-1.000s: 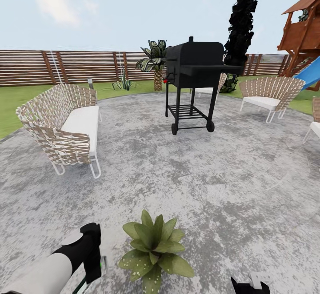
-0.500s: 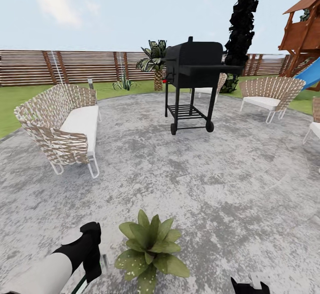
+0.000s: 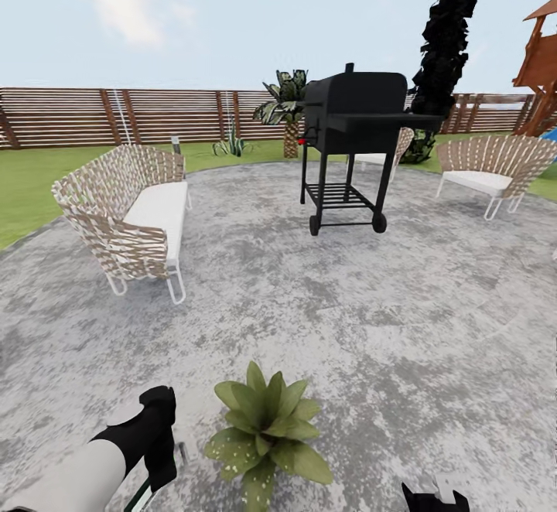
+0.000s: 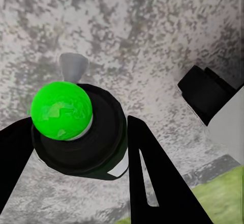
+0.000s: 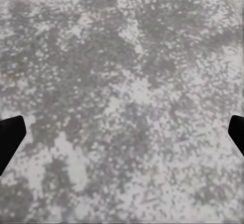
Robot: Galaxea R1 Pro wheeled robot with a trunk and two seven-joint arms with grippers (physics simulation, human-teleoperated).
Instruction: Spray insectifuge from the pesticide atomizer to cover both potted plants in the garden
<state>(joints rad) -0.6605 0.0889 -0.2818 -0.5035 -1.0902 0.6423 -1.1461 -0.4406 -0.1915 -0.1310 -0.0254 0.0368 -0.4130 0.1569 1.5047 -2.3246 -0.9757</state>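
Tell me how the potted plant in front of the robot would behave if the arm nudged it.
The potted plant has broad leaves fanning outward, so they would probably bend and spring back before anything else shifts. It sits low and wide on the paving, so tipping seems unlikely; it might slide. No pot shows, so its weight is unclear.

Grey patio (image 3: 309, 303), wicker bench (image 3: 128, 214), black grill (image 3: 356, 148), slatted fence (image 3: 116, 116).
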